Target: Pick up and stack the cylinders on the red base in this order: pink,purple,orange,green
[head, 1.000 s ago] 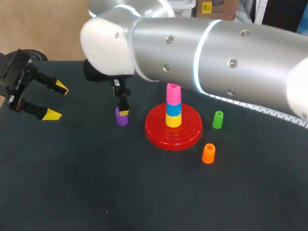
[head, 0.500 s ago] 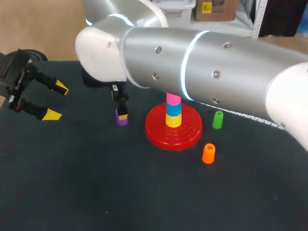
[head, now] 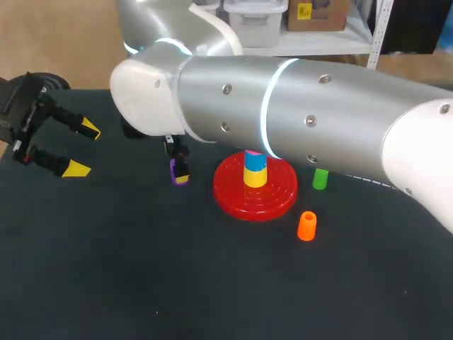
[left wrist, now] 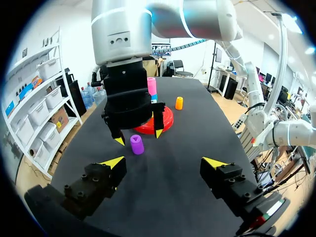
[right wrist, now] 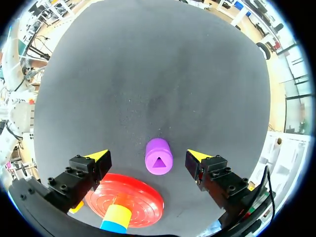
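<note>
Purple cylinder [right wrist: 159, 156] stands upright on the worktop [right wrist: 148, 74] just beside the red base [right wrist: 140, 197], under the right hand [right wrist: 147, 155], spread wide w/o contact, pink cylinder [left wrist: 151, 86] already stacked, so purple pickup is the step; next prob. needs lowering, clenching, then lifting; left hand [left wrist: 164, 161] released, well apart.

pink cyl [left wrist: 151, 86] mostly behind R arm [head: 297, 106], head view
</note>
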